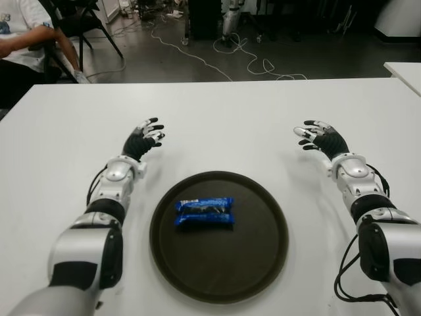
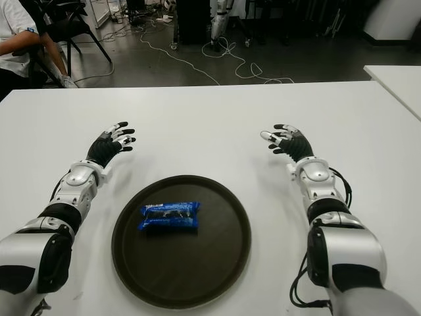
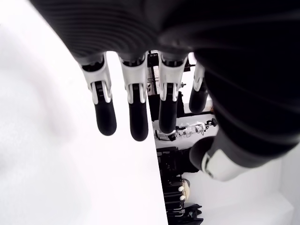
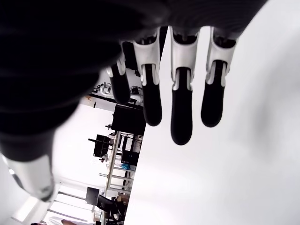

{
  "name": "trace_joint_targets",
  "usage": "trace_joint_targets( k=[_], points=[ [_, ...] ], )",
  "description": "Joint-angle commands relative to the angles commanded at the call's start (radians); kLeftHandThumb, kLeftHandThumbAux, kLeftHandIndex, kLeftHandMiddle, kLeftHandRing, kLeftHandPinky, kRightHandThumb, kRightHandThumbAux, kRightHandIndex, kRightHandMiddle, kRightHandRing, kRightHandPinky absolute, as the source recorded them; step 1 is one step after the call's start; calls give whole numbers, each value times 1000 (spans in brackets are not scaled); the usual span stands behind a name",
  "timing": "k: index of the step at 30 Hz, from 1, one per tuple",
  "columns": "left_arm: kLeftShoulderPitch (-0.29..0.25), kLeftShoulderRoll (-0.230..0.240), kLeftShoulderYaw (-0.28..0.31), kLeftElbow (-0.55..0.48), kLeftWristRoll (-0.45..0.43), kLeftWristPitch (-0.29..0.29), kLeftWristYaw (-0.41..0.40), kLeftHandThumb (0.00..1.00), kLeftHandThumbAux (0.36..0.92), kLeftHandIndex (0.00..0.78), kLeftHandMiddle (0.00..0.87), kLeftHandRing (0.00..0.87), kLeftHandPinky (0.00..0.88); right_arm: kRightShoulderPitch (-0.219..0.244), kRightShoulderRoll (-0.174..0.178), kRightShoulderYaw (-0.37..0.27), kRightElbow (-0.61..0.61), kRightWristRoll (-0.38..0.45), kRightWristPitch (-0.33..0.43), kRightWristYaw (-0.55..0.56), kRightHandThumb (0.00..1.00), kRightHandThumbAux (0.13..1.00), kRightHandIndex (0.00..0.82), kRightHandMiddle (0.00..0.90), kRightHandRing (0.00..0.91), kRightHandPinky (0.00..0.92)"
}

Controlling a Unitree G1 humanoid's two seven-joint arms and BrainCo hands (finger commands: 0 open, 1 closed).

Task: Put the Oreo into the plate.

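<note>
Oreo pack point(image 1: 204, 213) lies flat inside the dark round plate point(image 1: 263, 270) on the white table point(image 1: 230, 118). Left hand point(image 1: 146, 136) and right hand point(image 1: 318, 137) flank it, fingers spread, empty.

Even overhead light falls bright on the white table point(image 1: 263, 112), which is washed nearly featureless, while the far floor point(image 1: 197, 59) stays dim. Soft, faint shadows sit under both arms, and the dark plate point(image 1: 263, 263) carries a dull sheen. In the wrist views the near palms are black and blurred, with the table blown out.
</note>
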Motion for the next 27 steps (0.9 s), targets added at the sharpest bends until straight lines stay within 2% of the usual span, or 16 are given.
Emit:
trace_joint_targets(
  k=[10, 15, 27],
  points=[
    [-1, -1, 5, 2, -5, 4, -1, 51, 706, 136, 216, 231, 261, -8, 4, -71, 1, 75, 47, 60, 14, 597, 215, 359, 418, 444],
    [-1, -1, 6, 2, -4, 0, -2, 51, 694, 134, 219, 229, 250, -11, 5, -106, 2, 112, 67, 79, 25, 586, 208, 357, 421, 456],
    [-1, 0, 4, 5, -1, -8, -3, 38, 681, 129, 213, 223, 243, -13, 5, -131, 2, 128, 83, 79, 32, 580, 192, 360, 425, 451]
  ],
)
